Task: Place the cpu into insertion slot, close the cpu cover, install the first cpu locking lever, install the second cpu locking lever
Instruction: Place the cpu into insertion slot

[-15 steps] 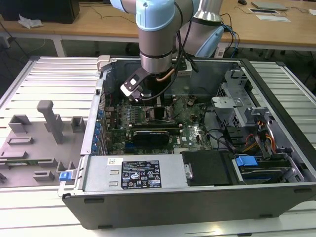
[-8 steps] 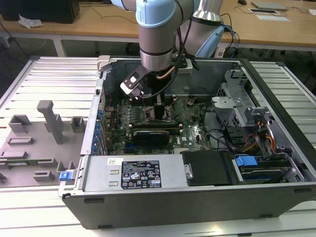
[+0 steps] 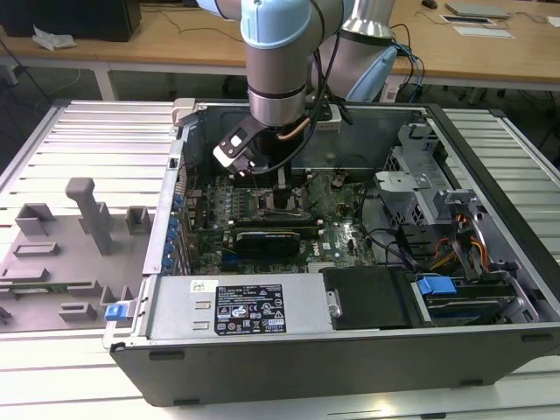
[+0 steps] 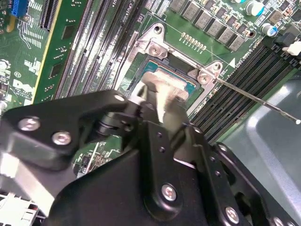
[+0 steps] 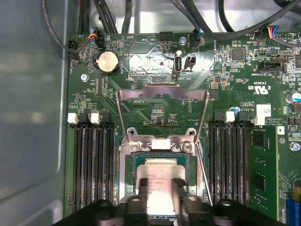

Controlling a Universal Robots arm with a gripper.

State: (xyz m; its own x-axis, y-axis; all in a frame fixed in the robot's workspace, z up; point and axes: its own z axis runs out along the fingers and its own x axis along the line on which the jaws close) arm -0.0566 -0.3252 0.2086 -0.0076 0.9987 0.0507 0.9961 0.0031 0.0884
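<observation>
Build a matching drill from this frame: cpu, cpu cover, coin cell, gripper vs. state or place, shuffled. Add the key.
Things
1. cpu
2. cpu cover
3. coin cell
4. gripper

States or places
A. swung open, clear of the insertion slot
B. round, silvery, beyond the open cover
C. black-bodied, low over the slot
D. pale metal top, at the slot under the gripper

Pairs: 1-D, 2-A, 3-B, 4-C
</observation>
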